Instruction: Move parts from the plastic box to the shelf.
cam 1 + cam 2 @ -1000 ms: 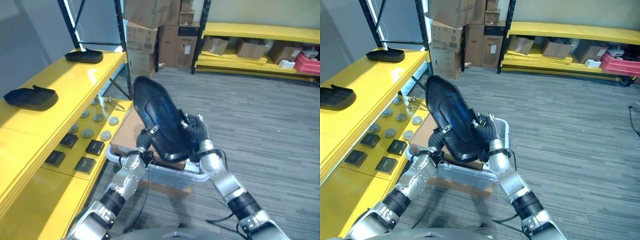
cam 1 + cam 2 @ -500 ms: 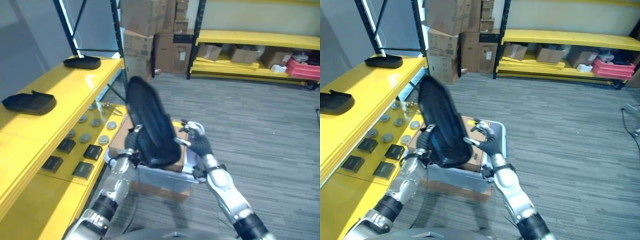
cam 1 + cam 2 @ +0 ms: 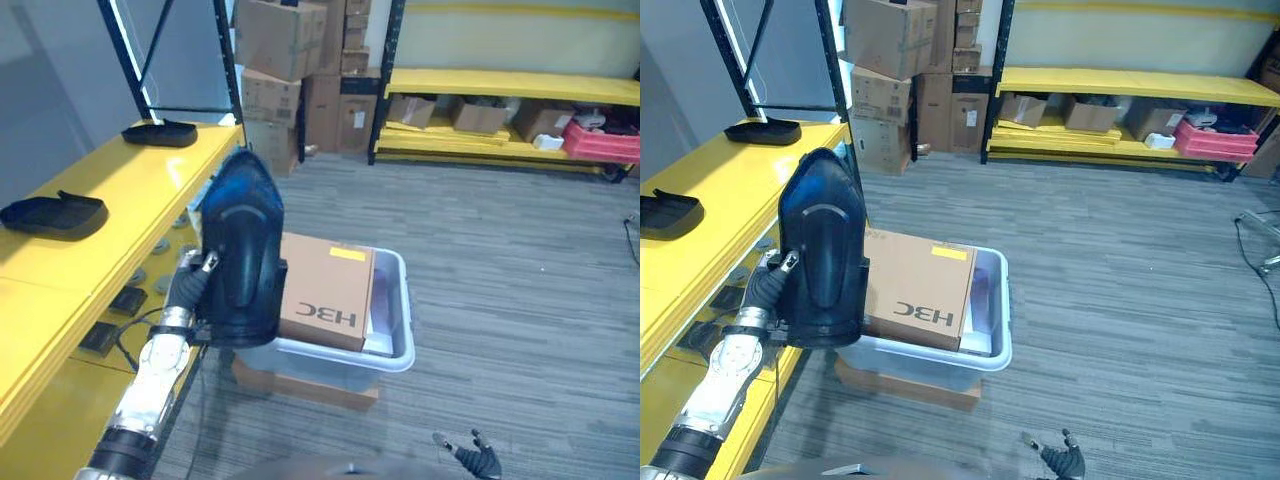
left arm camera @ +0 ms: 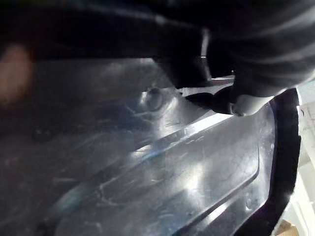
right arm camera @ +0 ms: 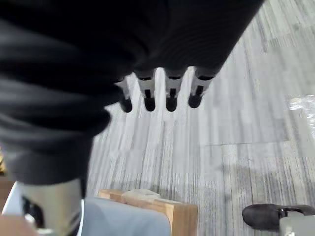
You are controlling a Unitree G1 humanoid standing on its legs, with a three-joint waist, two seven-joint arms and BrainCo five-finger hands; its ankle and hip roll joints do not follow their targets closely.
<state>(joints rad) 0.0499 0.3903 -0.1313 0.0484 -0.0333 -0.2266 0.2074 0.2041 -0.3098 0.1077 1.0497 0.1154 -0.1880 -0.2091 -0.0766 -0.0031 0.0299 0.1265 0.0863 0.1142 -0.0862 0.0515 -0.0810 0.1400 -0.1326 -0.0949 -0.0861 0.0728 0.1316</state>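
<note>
Gripping the black part (image 3: 240, 250) upright beside the plastic box (image 3: 395, 345), left hand (image 3: 188, 290); right hand (image 5: 162, 93) relaxed

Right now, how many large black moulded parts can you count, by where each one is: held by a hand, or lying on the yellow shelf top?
Held in the left hand: 1, black part
On the yellow shelf top: 2, near part, far part
Total: 3

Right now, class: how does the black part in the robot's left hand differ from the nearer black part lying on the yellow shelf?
The held part stands upright, off any surface, gripped by the left hand; the shelf part lies flat on the yellow shelf, untouched. The held part looks larger, being nearer the camera. Both are black moulded pieces.
</note>
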